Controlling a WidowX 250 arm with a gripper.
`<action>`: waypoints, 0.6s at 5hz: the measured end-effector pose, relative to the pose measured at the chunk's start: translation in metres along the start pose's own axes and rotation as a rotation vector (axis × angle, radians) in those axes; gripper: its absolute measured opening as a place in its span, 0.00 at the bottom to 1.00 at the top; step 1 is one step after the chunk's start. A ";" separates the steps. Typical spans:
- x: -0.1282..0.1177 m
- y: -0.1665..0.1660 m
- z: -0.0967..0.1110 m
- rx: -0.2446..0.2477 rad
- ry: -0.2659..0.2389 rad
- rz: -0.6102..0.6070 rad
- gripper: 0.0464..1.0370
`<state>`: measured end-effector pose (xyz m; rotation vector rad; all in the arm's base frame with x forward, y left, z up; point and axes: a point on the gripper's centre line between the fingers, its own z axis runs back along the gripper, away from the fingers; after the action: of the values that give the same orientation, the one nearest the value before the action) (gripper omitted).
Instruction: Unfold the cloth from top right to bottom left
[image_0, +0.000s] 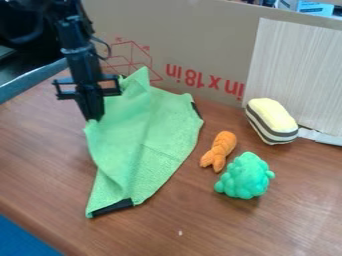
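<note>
The black gripper (95, 118) hangs at the upper left of the work surface, pointing down, its fingers together at the left edge of the green cloth (150, 142). It looks shut on that edge. The cloth spreads rightward and toward the camera from there, with a raised peak near the cardboard and creases running down its middle. Dark patches show at its bottom tip and on its right edge. Part of the cloth's upper left is hidden behind the gripper.
To the right of the cloth lie an orange braided toy (219, 151), a green bumpy toy (244, 176) and a yellow, white and dark striped toy (271, 121). A cardboard wall (207, 35) stands along the back of the brown table (220, 225), whose edge runs across the lower left.
</note>
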<state>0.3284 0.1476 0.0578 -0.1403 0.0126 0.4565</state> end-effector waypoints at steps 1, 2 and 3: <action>0.002 0.020 0.010 0.064 -0.007 0.089 0.01; 0.007 0.036 0.014 0.157 -0.009 0.164 0.01; 0.005 0.045 0.016 0.204 0.013 0.222 0.01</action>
<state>0.3122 0.1921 0.0677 0.0595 0.0879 0.6727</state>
